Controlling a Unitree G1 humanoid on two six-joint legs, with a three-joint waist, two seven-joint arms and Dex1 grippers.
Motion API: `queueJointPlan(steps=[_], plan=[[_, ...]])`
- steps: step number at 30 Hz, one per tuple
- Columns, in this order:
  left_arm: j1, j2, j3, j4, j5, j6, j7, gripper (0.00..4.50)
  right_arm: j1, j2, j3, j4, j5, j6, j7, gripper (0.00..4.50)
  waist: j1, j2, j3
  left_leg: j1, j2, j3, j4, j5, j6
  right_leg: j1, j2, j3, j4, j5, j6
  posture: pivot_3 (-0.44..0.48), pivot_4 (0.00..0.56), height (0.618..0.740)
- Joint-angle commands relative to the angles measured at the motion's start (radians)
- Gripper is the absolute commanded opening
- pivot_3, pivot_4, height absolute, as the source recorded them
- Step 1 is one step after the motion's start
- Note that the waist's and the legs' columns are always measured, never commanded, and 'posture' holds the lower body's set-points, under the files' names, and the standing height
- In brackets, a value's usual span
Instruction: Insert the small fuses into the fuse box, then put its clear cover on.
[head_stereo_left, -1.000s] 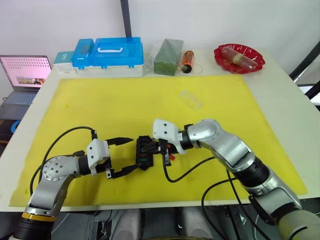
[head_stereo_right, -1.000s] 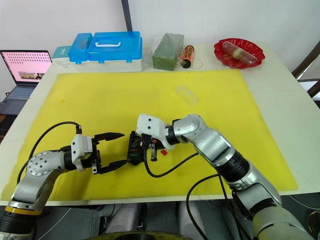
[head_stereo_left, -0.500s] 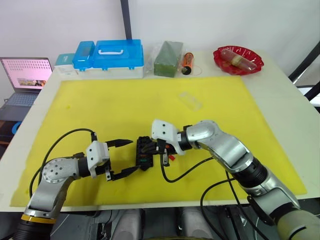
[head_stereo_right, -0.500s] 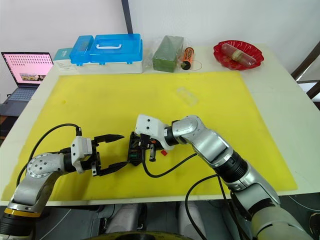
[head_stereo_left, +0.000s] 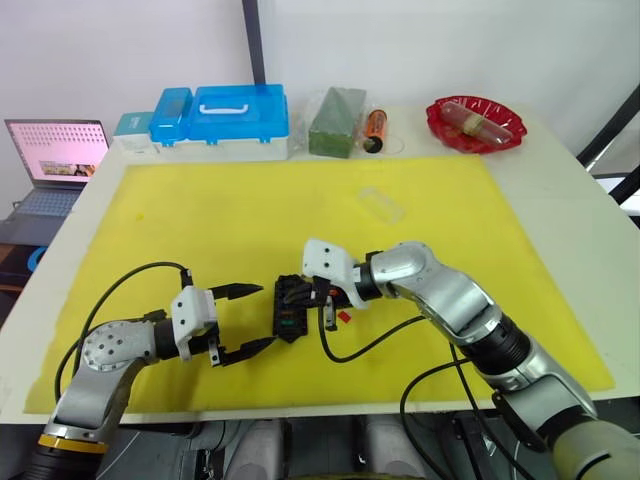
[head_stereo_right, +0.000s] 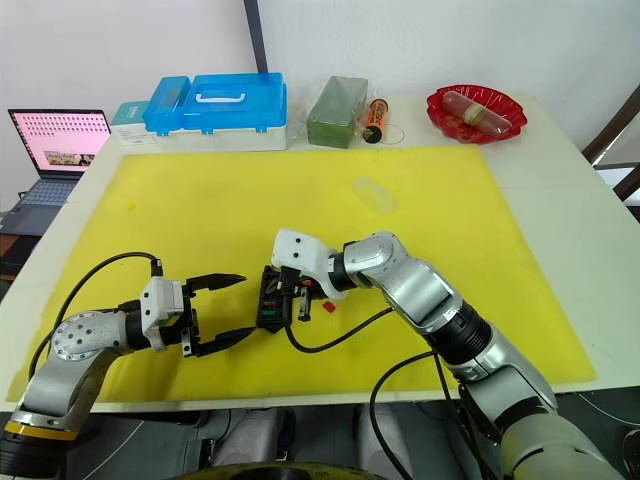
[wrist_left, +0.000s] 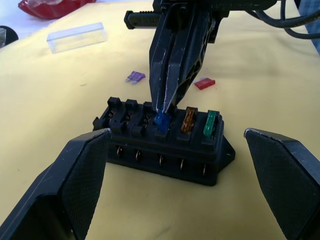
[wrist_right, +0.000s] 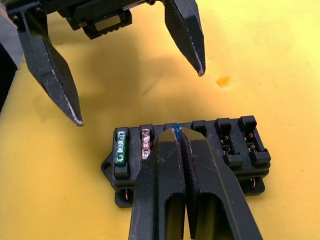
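The black fuse box (head_stereo_left: 288, 308) lies on the yellow mat (head_stereo_left: 240, 220) near the front. My right gripper (wrist_right: 178, 134) is shut on a blue fuse (wrist_left: 161, 121), its tip held in a middle slot of the box's near row. An orange fuse (wrist_left: 188, 119) and a green fuse (wrist_left: 211, 122) stand in the slots beside it. A purple fuse (wrist_left: 135, 76) and a red fuse (wrist_left: 204, 83) lie loose on the mat behind the box. My left gripper (head_stereo_left: 266, 315) is open, with its fingers spread just left of the box and not touching it. The clear cover (head_stereo_left: 382, 203) rests further back on the mat.
Along the table's back edge stand a blue-lidded case (head_stereo_left: 220, 115), a wrapped green block (head_stereo_left: 335, 122), an orange cylinder (head_stereo_left: 375, 128) and a red dish (head_stereo_left: 477, 122). A laptop (head_stereo_left: 55, 165) sits off the table's left side. Black cables trail from both wrists over the front of the mat.
The whole picture has shifted a little. My right gripper stays shut on the blue fuse at the box, and my left gripper stays open beside it.
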Motion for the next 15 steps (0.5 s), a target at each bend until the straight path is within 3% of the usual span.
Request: queueJointPlan(steps=[1, 15], plan=[[-0.004, 0.013, 0.03, -0.021, -0.002, -0.012, 0.005, 4.5, 0.066, -0.049, 0.124, 0.08, -0.067, 0.047, 0.018, 0.06, 0.0, 0.001, -0.001, 0.0, 0.0, 0.0, 0.0, 0.0, 0.0, 0.0, 0.0, 0.0, 0.0, 0.0, 0.0, 0.0, 0.15, 0.74], [-0.018, 0.013, 0.015, -0.03, 0.003, -0.003, 0.013, 4.5, 0.086, -0.056, 0.169, 0.111, -0.108, -0.001, 0.047, 0.06, 0.0, 0.003, -0.008, 0.0, 0.0, 0.0, -0.001, 0.0, 0.0, 0.001, 0.0, 0.0, -0.003, -0.001, 0.0, 0.0, 0.15, 0.74]])
